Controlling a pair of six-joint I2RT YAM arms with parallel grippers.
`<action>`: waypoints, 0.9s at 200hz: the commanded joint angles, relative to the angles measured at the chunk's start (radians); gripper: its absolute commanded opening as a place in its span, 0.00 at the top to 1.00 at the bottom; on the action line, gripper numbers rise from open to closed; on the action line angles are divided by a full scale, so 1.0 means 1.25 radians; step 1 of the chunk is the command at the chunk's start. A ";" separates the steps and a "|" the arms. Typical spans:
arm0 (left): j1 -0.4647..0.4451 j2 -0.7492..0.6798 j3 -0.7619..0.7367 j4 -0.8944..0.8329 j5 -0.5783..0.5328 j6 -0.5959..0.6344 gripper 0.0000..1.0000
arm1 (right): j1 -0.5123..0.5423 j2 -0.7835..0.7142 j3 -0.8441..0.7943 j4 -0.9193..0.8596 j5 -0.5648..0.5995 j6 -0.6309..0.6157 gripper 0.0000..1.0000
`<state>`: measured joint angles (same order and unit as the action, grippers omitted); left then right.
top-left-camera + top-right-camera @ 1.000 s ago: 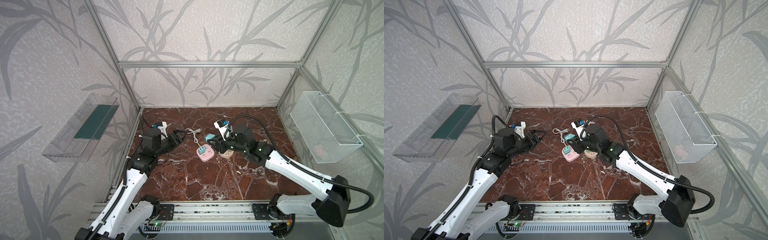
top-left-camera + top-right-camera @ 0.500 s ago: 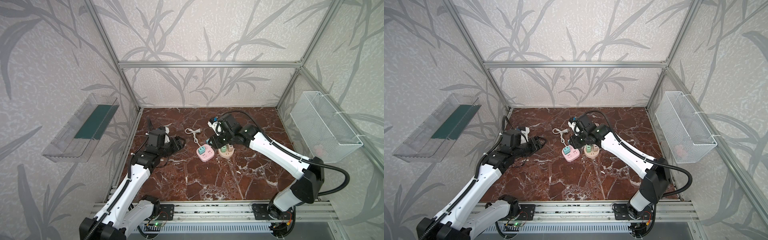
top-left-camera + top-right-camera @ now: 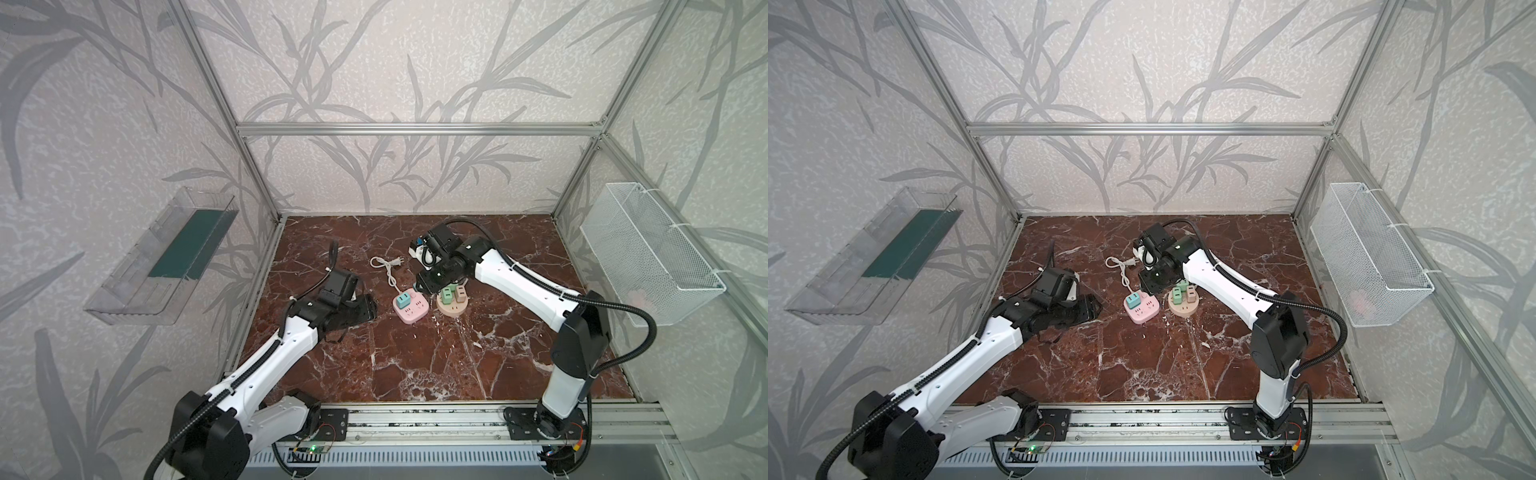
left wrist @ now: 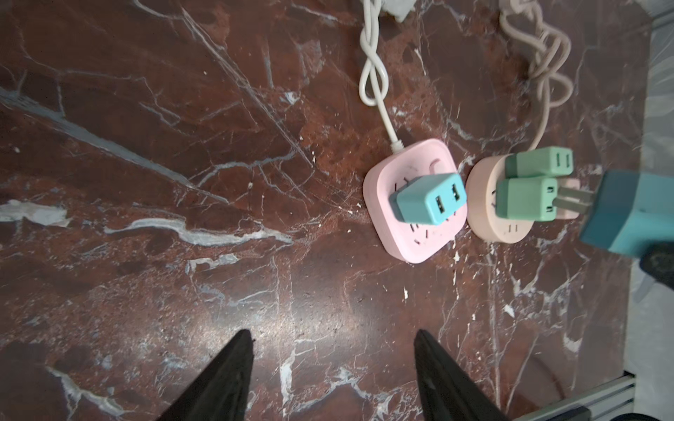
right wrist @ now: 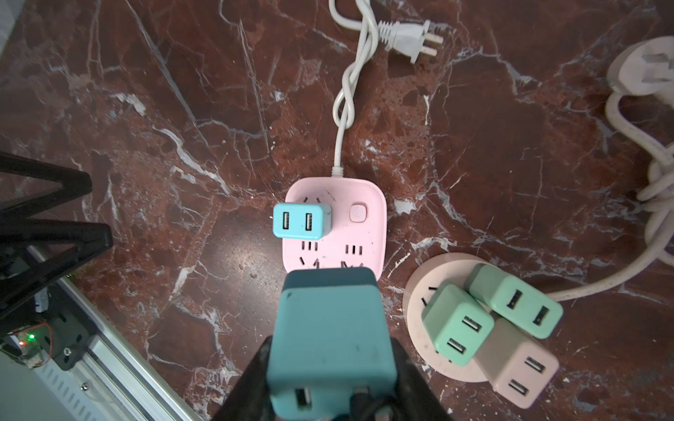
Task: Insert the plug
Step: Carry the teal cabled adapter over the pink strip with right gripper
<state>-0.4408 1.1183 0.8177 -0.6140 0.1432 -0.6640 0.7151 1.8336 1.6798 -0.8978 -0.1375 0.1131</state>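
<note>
Swinging in from the round strip's side, my right gripper (image 3: pixel 429 286) now hangs over the gap between the two strips, and my left gripper (image 3: pixel 368 311) has come down low and nearer the pink one.

The teal plug (image 5: pixel 330 339) is pinched between my right pads, clear of any socket, above the near edge of the pink strip (image 5: pixel 364 233). Its prongs (image 4: pixel 572 204) are bare and show only in the left wrist view. From my right wrist the plug's own body hides them, along with part of the socket row I would aim for.

That blindness is my main worry. If I press down off-line, the prongs will probably land on plastic instead of the slots, and the plug could twist in my pads.

The light blue adapter (image 5: pixel 301 220) already sits in the strip just beside the free sockets. A sideways error would likely knock my plug against it.

The pink strip lies loose on the table (image 3: pixel 415 365). My left gripper (image 4: pixel 333 335) is spread, touching nothing and short of the strip, so a hard push may slide or tip it.

The round strip (image 5: pixel 419 291) with its green adapters (image 5: pixel 456 324) stands close on the other side, easy to clip if I drift.
</note>
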 commanded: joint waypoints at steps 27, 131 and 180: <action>-0.006 0.019 0.008 -0.002 -0.013 0.013 0.32 | -0.009 0.096 0.111 -0.121 0.017 -0.072 1.00; -0.012 0.043 -0.009 0.059 0.041 -0.010 0.33 | -0.009 0.180 0.168 -0.196 0.024 -0.116 1.00; -0.015 0.044 -0.006 0.066 0.041 -0.012 0.32 | -0.009 0.195 0.167 -0.177 0.016 -0.116 1.00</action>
<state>-0.4557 1.1759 0.8162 -0.5430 0.1936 -0.6739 0.7074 2.0613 1.8706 -1.1118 -0.1055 -0.0204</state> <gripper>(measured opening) 0.676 0.436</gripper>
